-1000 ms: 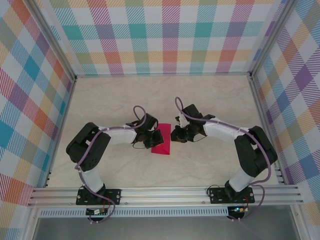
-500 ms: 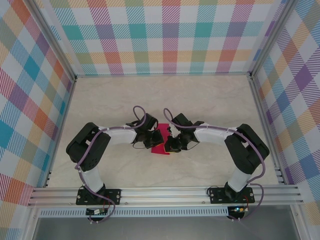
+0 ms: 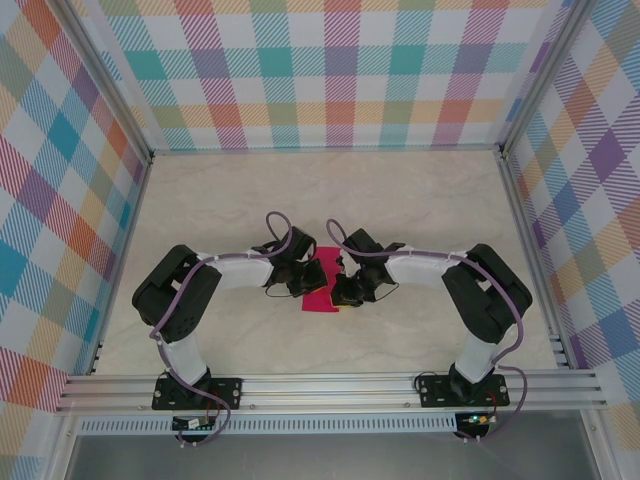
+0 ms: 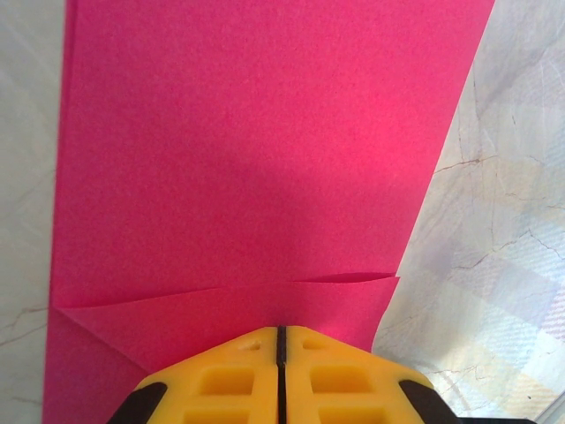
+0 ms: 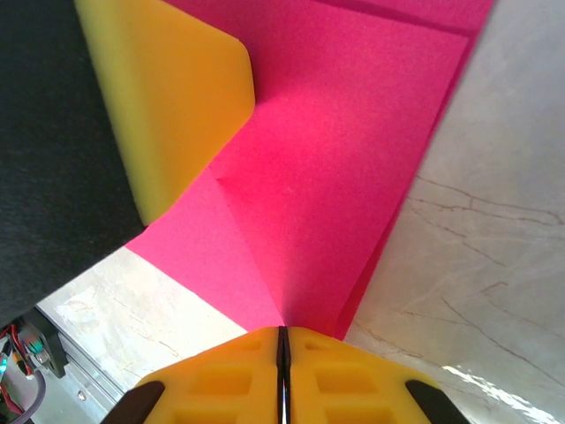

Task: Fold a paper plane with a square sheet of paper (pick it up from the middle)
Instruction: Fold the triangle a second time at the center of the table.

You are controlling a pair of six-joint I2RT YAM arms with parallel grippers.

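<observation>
A tabletop seen from above, walled on 3 sides by bright plaid panels (image 3: 340, 70). 2 robot arms reach inward from an aluminium rail (image 3: 330, 390) at the near edge and meet at the middle of a pale marble-patterned table (image 3: 420, 200).

Between them lies the pink paper (image 3: 322, 299), partly folded and flat on the table. The arm heads cover its sides from above, leaving a band in view between them from the near end to the far end. A purple cable (image 3: 275, 225) loops over each wrist.

In the left wrist view, the left gripper (image 4: 281, 340) has its 2 yellow fingers closed together with no gap, tips down on the paper beside a folded-over flap with a slanting crease. Bare table shows to the right.

In the right wrist view, the right gripper (image 5: 282, 340) is likewise closed, tips meeting where the paper's creases run to a point. Whether either claw pinches the paper cannot be told. The left gripper's yellow finger (image 5: 177, 97) and black body block the upper left of that view, resting on the paper just beside it.
</observation>
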